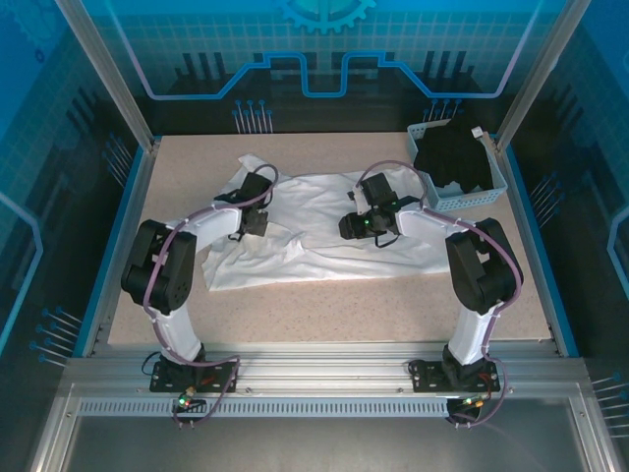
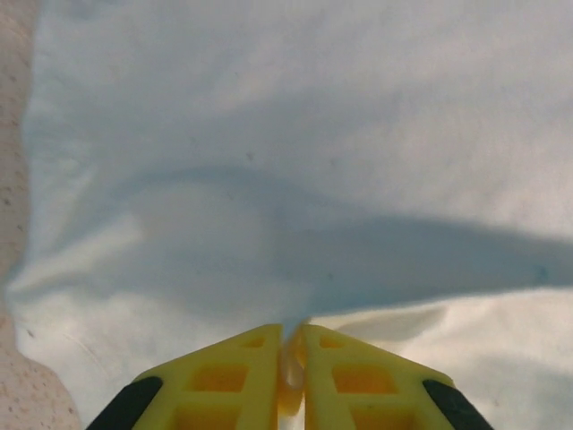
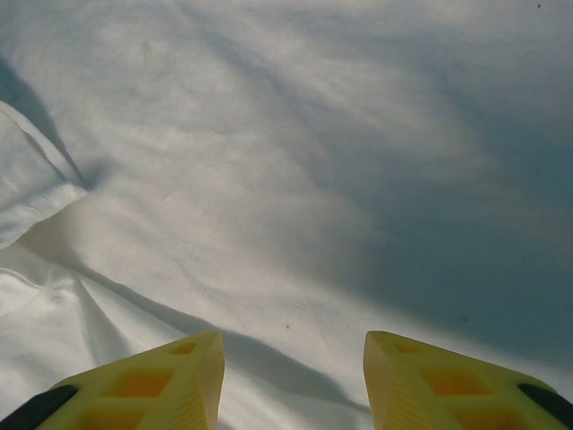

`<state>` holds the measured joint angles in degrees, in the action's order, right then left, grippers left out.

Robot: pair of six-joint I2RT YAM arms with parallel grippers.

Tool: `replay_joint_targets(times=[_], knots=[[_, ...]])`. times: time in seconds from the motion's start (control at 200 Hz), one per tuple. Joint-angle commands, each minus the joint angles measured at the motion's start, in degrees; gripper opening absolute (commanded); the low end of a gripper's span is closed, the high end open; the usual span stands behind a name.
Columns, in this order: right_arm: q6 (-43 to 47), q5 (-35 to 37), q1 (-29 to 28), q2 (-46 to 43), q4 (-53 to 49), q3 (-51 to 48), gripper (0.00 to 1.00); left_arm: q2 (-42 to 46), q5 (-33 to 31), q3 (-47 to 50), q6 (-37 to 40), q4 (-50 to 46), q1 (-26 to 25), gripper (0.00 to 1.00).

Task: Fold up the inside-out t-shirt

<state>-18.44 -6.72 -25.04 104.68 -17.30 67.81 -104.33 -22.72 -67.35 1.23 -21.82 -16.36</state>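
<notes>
Fingers (image 2: 242,381) of the left gripper (image 2: 291,339) stand narrow, pinched on a small ridge of the inside-out t-shirt (image 1: 314,202). In the wrist view the cloth tents up into the pinch. Fingers (image 3: 170,376) of the right gripper (image 3: 294,345) stand apart at a middling width, nothing between them, white cloth beneath. Cannot tell whether their tips touch it.

Shirt lies spread and rumpled across the middle of the counter (image 1: 344,305). Left arm is over its left part, right arm over its right part. Basket (image 1: 494,187) holding the black garment (image 1: 454,157) sits at the far right corner, near the shirt's right edge.

Judgement: the step in hand is getting two grips for a lift or first fold. Left has its grip, right not yet.

To do it well:
- Right should come down and pinch a fold level with the left one, so the cloth hangs even.
- Thin cotton: a shallow pinch may slip, and a deep one may catch both layers.
- Raise both grips together, slowly, keeping clear of the basket.
</notes>
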Motion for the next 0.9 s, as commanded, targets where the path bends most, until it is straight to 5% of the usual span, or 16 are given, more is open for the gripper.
replay_joint_targets(times=[0.0, 0.385, 0.665, 0.8, 0.895], knots=[[-0.20, -0.97, 0.69, -0.35, -0.86, 0.04, 0.46, -2.12, 0.04, -4.38, 1.23, 0.08, 0.69, 0.14], [1.01, 1.70, 1.04, -3.39, -3.80, -1.85, 0.46, -4.42, -6.90, -10.09, -0.26, -1.77, 1.42, 0.40], [1.66, 9.56, 3.47, -15.70, -9.10, -9.54, 0.50, 17.85, 16.56, 11.18, -16.11, 3.88, 1.33, 0.66], [-1.28, 11.42, 10.28, -18.46, -11.76, -13.66, 0.55, 20.54, 25.06, 18.12, -21.72, 6.36, 2.41, 0.70], [-2.46, 8.47, 15.69, -16.31, -12.27, -14.07, 0.68, 19.18, 31.81, 20.98, -25.06, 9.92, 5.50, 0.71]])
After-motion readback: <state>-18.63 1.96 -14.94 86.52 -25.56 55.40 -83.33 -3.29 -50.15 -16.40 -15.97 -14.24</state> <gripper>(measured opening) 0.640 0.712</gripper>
